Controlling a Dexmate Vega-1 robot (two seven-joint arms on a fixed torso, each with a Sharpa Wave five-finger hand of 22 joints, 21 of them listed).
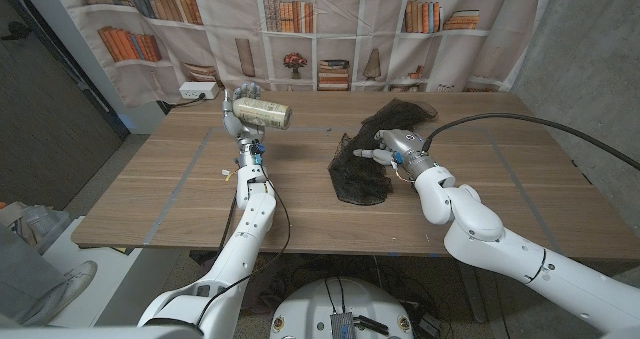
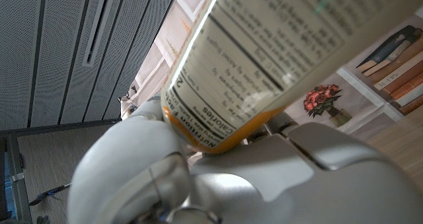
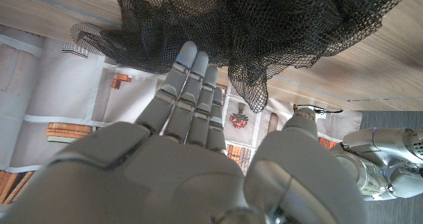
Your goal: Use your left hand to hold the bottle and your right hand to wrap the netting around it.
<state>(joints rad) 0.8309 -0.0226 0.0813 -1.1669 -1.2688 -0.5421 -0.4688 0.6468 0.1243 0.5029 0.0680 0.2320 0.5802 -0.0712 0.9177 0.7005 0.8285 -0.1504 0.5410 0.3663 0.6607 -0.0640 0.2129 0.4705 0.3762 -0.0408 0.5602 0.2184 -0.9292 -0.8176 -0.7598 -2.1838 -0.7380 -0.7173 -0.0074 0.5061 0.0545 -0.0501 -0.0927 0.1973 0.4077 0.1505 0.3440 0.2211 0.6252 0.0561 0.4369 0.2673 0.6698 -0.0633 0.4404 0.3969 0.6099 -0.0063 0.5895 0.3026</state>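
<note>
Your left hand [image 1: 238, 112] already grips the bottle [image 1: 262, 112] aloft on its side, while your right hand [image 1: 392, 146] – fingers straight and apart, holding nothing – hovers just above the netting [image 1: 362, 169] on the table [image 1: 150, 194] – next, I judge, gather the mesh.

Bottle [image 1: 261, 113]: cream label printed with fine black text, orange band at its end; netting [image 1: 368, 151]: black open mesh; table [image 1: 150, 194]: mid-brown wood grain crossed by pale tape lines; left hand [image 1: 238, 112] and right hand [image 1: 393, 144]: silver-grey shells; backdrop curtain [image 1: 330, 34]: printed bookshelf pattern, orange and brown book spines, one red flower bouquet.
</note>
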